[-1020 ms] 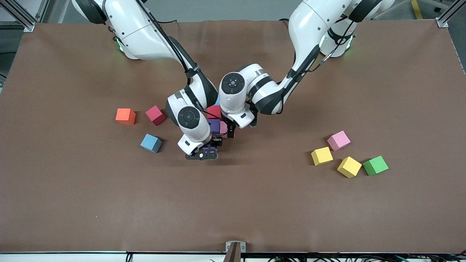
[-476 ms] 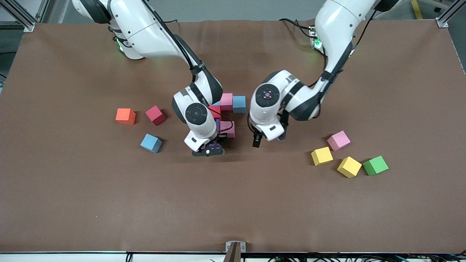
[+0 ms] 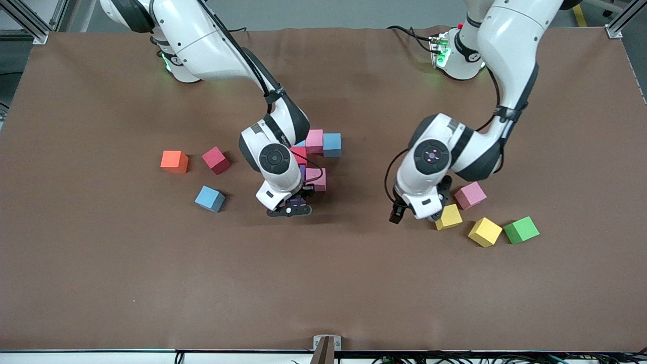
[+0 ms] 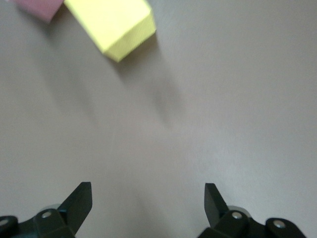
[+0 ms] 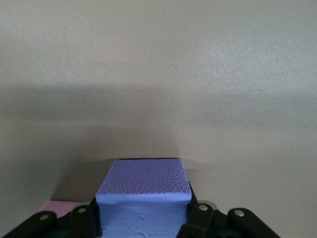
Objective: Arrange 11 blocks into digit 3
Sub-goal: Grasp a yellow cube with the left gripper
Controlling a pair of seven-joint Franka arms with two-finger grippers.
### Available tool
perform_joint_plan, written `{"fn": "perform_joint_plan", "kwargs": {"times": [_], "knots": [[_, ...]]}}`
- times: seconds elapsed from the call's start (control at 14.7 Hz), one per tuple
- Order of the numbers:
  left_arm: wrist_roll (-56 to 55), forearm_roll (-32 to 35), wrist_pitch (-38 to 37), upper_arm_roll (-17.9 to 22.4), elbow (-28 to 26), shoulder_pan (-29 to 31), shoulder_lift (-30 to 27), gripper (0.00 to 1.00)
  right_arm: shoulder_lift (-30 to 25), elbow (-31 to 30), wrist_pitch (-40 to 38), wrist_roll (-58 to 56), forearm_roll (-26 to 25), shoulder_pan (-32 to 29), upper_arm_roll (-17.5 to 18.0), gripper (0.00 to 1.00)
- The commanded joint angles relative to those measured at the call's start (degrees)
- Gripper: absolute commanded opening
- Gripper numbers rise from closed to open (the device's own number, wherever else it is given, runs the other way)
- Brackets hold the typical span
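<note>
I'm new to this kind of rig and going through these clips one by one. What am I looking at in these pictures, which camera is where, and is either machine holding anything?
Two white robot arms stand at a brown table. The big picture comes from a high camera facing them; the two small ones come from cameras on their wrists.

The right gripper is down at the partly built digit 3 in the middle, shut on a purple block; its wrist view shows that block between its fingers.

The left gripper is open and empty, beside a yellow block. Its wrist view shows that yellow block ahead of the spread fingers.

Loose cubes: a pink block, another yellow one and a green cube toward the left arm's end; an orange cube, a red block and a blue block toward the right arm's end.
</note>
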Motion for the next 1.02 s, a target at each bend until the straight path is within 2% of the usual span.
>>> {"fn": "perform_joint_plan", "kwargs": {"times": [0.0, 0.2, 0.27, 0.34, 0.41, 0.48, 0.68, 0.95], "knots": [[14.18, -0.21, 0.52, -0.25, -2.95, 3.53, -1.66, 1.0, 1.14, 1.73, -0.75, 1.73, -1.02, 0.53, -0.43, 0.0], [32.91, 1.89, 0.43, -0.17, -4.27, 6.79, -1.92, 1.0, 1.22, 1.73, -0.67, 1.82, -0.93, 0.53, -0.43, 0.01], [37.23, 3.99, 0.43, -0.25, -4.53, 8.27, -1.93, 1.0, 1.4, 1.82, -0.66, 1.99, -0.84, 0.53, -0.43, 0.03], [41.01, 5.06, 0.52, -0.34, -4.8, 9.33, -1.93, 1.0, 1.84, 2.34, -0.66, 2.86, -0.84, 0.53, -0.43, 0.1], [44.62, 5.5, 0.52, -0.34, -5.32, 9.87, -1.93, 1.0, 2.45, 2.87, -0.49, 5.05, -0.84, 0.53, -0.43, 0.27], [48.65, 6.38, 0.69, -0.34, -6.02, 10.74, -2.01, 1.0, 2.98, 3.31, -0.23, 7.77, -1.02, 0.71, -0.43, 0.99], [56.85, 7.97, 6.65, -0.34, -8.57, 12.68, -1.84, 1.0, 3.16, 3.84, -0.4, 8.15, -1.28, 0.62, -0.43, 1.0], [58.36, 8.14, 10.97, -0.26, -11.47, 13.12, -1.75, 1.0, 2.9, 3.84, -0.75, 5.52, -5.76, -0.52, -0.34, 1.0]]}}
